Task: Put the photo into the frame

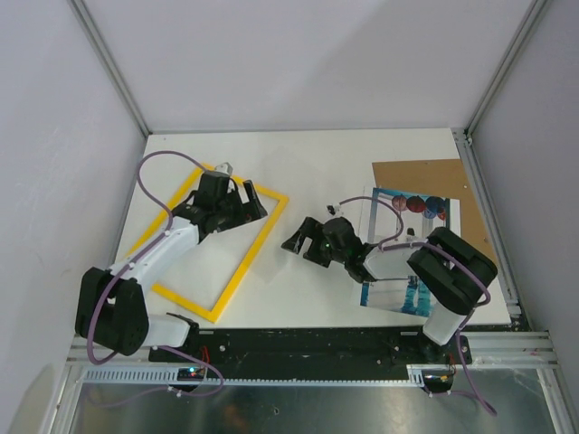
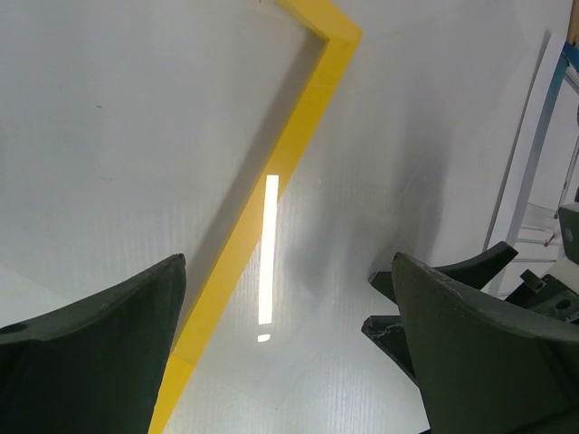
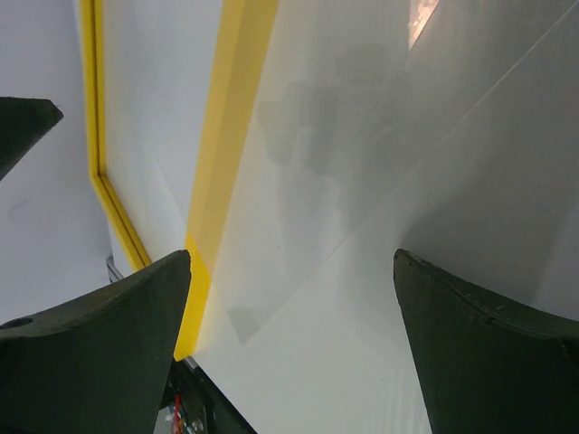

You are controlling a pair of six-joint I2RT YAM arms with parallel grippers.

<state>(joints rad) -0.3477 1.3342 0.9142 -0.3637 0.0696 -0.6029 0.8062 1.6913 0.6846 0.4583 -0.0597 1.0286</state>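
Observation:
The frame [image 1: 237, 271], bright yellow, lies flat on the left half of the table. My left gripper [image 1: 255, 206] hangs open and empty over its far right corner. In the left wrist view [image 2: 289, 362] a yellow bar [image 2: 288, 172] runs between my fingers. The photo [image 1: 418, 206] lies flat on the right, largely covered by my right arm. My right gripper [image 1: 297, 246] is open and empty between frame and photo, pointing left. In the right wrist view [image 3: 294, 344] the frame's bar [image 3: 231, 127] lies ahead.
A plain brown backing board [image 1: 432, 176] lies at the far right, partly under the photo. Faint straight edges of a see-through sheet [image 3: 271, 307] show on the white table beside the frame. Grey walls and metal posts enclose the table.

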